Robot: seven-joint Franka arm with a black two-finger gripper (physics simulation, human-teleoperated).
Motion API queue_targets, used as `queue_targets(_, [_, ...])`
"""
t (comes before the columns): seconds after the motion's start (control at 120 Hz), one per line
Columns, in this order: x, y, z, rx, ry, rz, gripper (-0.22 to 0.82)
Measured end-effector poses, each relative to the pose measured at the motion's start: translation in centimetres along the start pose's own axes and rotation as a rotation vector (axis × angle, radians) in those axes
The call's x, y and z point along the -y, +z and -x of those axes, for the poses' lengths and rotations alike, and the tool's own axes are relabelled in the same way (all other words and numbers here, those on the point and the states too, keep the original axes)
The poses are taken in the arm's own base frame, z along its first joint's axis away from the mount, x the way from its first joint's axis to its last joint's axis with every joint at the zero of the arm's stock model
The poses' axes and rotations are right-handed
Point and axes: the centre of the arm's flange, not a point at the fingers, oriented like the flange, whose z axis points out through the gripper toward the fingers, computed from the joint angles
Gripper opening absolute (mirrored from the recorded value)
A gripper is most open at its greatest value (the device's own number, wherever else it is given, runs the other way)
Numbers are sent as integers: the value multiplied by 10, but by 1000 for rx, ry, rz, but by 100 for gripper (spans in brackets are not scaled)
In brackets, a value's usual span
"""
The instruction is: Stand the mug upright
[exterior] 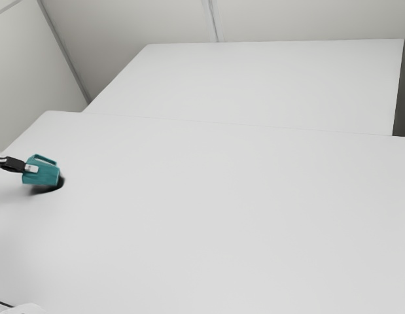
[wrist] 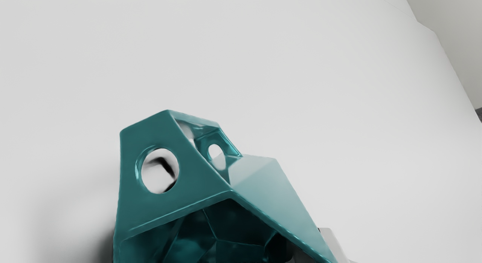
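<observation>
No legible text, labels, brands, numbers or signs in either view.

The robot's slim gripper (exterior: pixel 32 169) has a matte black, blocky body, a rounded dark part behind it, small silvery-white details between them, and a pale grey fingertip (wrist: pixel 330 238).

From my side, farther off, one camera overlooks the white table (exterior: pixel 222 203); my wrist's closely faces the teal mug (wrist: pixel 260 191) both share.
</observation>
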Motion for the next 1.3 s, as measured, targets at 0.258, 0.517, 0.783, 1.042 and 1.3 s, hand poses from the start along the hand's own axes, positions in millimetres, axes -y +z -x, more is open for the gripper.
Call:
queue_targets(0.258, [-38,-3,-30,28,55,-15,-17])
queue_targets(0.517, [-134,59,-77,204,159,-121,-18])
queue_targets(0.783, [-221,134,-94,408,333,-318,-18])
queue_targets(1.042, [-293,197,-84,546,453,-454,-18])
queue_targets(1.3, [-387,286,-75,635,536,-534,-18])
